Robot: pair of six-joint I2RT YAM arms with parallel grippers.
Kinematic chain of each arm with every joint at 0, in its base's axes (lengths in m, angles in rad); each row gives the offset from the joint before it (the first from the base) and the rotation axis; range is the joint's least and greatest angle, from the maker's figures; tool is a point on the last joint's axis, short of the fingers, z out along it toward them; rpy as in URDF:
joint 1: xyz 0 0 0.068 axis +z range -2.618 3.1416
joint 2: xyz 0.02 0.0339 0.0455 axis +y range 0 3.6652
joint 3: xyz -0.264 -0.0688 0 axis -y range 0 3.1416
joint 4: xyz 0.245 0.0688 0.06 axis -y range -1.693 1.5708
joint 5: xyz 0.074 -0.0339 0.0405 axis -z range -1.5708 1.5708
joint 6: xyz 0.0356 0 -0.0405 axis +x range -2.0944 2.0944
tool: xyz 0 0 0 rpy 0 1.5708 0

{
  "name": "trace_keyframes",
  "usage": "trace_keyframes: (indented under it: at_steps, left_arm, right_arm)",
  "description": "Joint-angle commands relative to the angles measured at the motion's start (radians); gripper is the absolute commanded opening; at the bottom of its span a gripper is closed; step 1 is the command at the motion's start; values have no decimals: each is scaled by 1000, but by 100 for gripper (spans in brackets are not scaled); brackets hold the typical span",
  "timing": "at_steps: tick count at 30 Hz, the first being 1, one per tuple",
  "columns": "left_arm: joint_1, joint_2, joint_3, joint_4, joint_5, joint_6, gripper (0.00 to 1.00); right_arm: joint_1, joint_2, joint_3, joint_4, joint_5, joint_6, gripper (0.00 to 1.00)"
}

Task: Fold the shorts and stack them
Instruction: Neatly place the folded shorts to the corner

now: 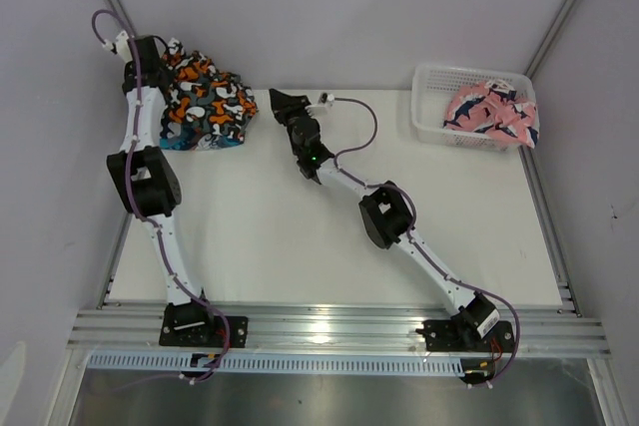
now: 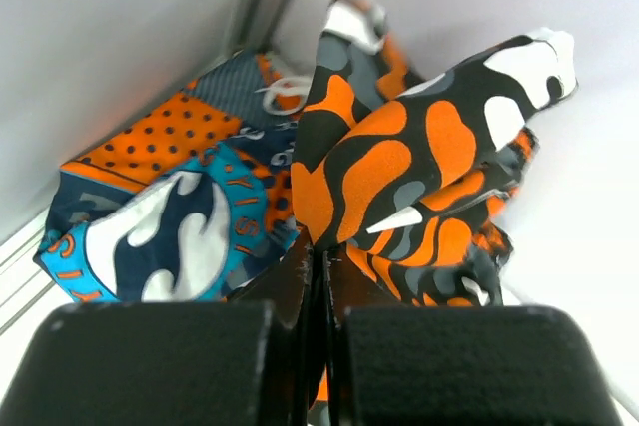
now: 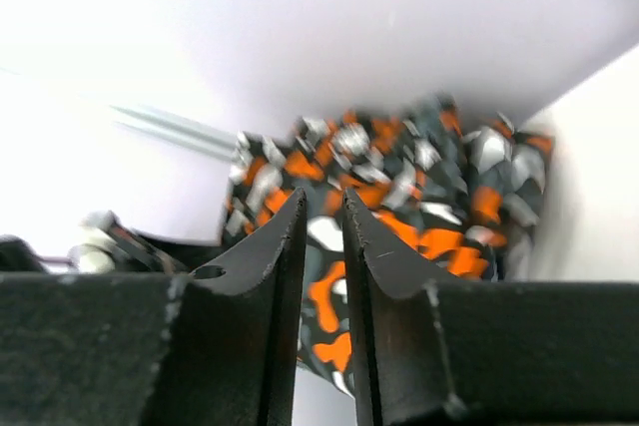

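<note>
My left gripper [image 2: 321, 258] is clamped on the camouflage shorts [image 1: 212, 105] far left; the right gripper [image 1: 284, 103], slightly parted and empty, faces them from just right.

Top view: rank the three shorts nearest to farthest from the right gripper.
1. camo shorts, just left of the right gripper, at the far-left corner.
2. patchwork shorts, under the camo pile, peeking out at its near-left edge.
3. pink shorts, in the basket at the far right.
</note>
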Motion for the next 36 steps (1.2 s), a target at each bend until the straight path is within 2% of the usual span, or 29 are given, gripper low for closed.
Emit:
trace_keyframes:
  at_steps: [1, 3, 4, 7, 11, 21, 24, 26, 27, 28, 29, 30, 31, 33, 36]
  left_arm:
    - [39, 72, 56, 58, -22, -37, 0]
    - [41, 91, 57, 68, -36, -31, 0]
    - [41, 112, 59, 75, -39, -27, 0]
    - [49, 155, 100, 17, -49, -42, 0]
    - [67, 143, 67, 2, -86, -46, 0]
    - [119, 135, 54, -45, -100, -43, 0]
    - [121, 131, 68, -40, -111, -26, 6]
    - [124, 129, 79, -44, -135, -17, 13]
    - [128, 126, 82, -42, -126, -14, 20]
    - [130, 123, 82, -39, -117, -13, 49]
    - [130, 119, 79, -39, -117, -14, 61]
    - [130, 115, 80, -37, -109, -13, 68]
    - [130, 114, 82, -39, -103, -16, 78]
    - [128, 109, 89, -45, -94, -20, 85]
    - [122, 92, 103, -51, -89, -20, 88]
  right_arm:
    - [-45, 11, 13, 65, 25, 22, 24]
    - [-50, 12, 4, 67, 15, 25, 30]
    - [-53, 13, -10, 70, 7, 27, 38]
    - [-64, -4, -82, 126, -48, 39, 45]
    - [-82, -68, -210, 186, -94, 47, 50]
    - [-99, -165, -353, 240, -209, 9, 56]
    - [-110, -188, -387, 236, -268, -10, 61]
    - [-119, -209, -424, 248, -288, -10, 63]
    - [-128, -219, -441, 254, -308, -13, 65]
    - [-131, -229, -471, 263, -317, -16, 66]
    - [-136, -246, -481, 260, -325, -19, 66]
    - [-140, -257, -491, 259, -340, -27, 67]
    - [-140, -265, -501, 259, -346, -40, 68]
    - [-148, -289, -531, 256, -366, -54, 68]
    - [-157, -324, -570, 251, -394, -71, 72]
